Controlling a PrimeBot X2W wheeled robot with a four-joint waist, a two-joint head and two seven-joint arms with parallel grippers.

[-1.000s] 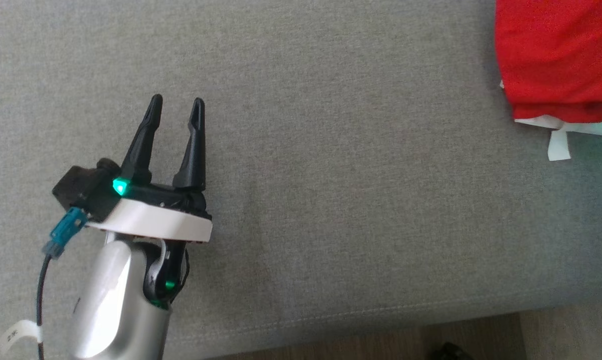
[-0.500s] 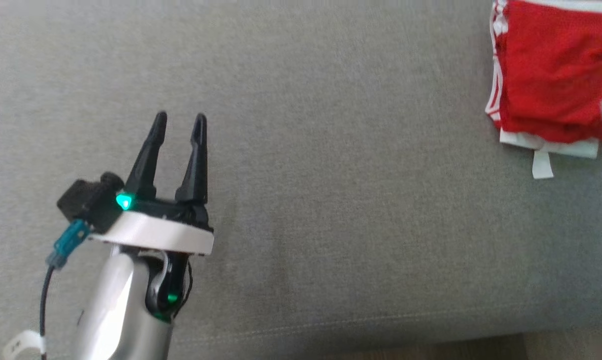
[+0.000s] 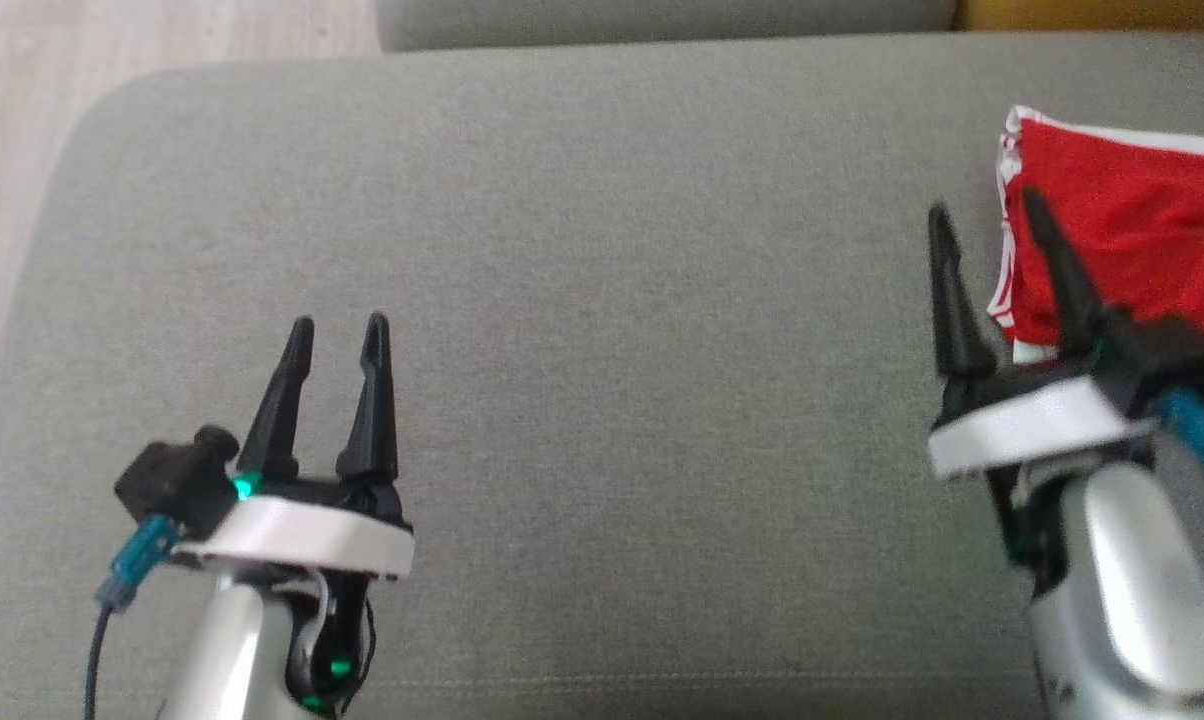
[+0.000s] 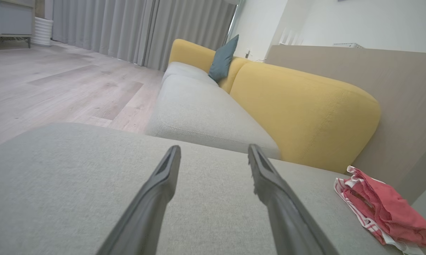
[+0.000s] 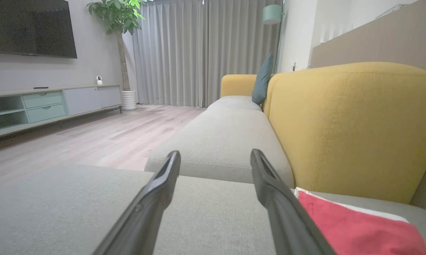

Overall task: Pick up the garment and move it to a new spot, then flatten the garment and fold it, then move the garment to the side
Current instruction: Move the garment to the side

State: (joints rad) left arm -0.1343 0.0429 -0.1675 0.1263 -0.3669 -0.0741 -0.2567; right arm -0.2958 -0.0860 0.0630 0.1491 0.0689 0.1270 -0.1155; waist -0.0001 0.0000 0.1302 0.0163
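Where the head view shows the folded red garment (image 3: 1132, 230), white-trimmed, at the grey seat's (image 3: 612, 300) right, the right gripper (image 3: 984, 203) hovers beside it and the left gripper (image 3: 339, 322) well apart, both spread and empty. Left wrist view: bare seat runs leftward to its edge. Right wrist view: garment beside one finger.

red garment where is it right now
In the head view the red garment lies at the far right of the grey cushion, close beside the open right hand, which holds nothing.

The head camera is looking down on the grey cushion (image 3: 602, 300); both wrist cameras are looking low across it.
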